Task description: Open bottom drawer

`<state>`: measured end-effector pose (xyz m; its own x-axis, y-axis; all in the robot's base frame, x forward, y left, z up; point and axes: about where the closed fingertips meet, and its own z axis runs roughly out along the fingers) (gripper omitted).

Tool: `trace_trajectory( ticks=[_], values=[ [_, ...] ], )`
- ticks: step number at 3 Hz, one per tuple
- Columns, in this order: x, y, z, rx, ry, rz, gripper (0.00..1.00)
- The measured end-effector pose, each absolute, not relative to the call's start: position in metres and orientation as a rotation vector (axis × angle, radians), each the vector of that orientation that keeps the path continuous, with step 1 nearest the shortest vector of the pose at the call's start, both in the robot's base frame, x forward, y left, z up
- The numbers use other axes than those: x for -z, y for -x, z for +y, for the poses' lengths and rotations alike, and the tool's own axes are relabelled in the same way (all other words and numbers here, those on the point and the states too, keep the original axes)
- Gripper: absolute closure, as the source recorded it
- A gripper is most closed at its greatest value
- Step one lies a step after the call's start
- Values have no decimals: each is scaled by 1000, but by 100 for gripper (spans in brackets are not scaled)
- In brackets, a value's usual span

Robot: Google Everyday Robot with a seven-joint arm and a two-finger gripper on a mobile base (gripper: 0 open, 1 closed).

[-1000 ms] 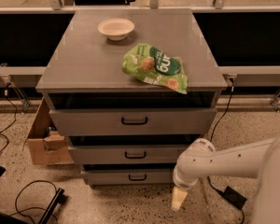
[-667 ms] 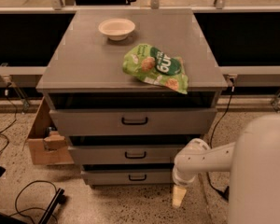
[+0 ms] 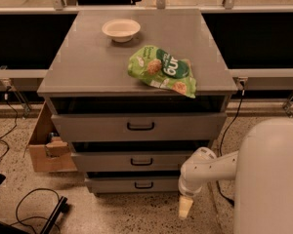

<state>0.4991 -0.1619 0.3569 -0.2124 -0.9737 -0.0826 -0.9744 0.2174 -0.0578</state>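
The grey cabinet (image 3: pixel 136 67) has three drawers. The bottom drawer (image 3: pixel 112 185) is the lowest, with a shallow grey front and a small black loop handle (image 3: pixel 143 185). It sits near the floor with a dark gap above its front. My gripper (image 3: pixel 185 207) hangs at the end of the white arm (image 3: pixel 205 169), pointing down at the floor. It is to the right of the bottom drawer's front and slightly below its handle, not touching the handle.
A white bowl (image 3: pixel 120 29) and a green snack bag (image 3: pixel 162 70) lie on the cabinet top. A cardboard box (image 3: pixel 46 145) stands left of the cabinet. Black cables (image 3: pixel 34 208) lie on the speckled floor at lower left. My white body (image 3: pixel 271 179) fills the lower right.
The gripper has stayed almost in place beside the bottom drawer. My white body has come further into the right of the view. The drawers have not moved.
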Motion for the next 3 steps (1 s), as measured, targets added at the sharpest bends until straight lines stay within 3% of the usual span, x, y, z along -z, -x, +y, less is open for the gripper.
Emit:
trace_trajectory(
  ticks=[3],
  values=[
    [-272, -534, -131, 3, 2110, 2184, 0]
  ],
)
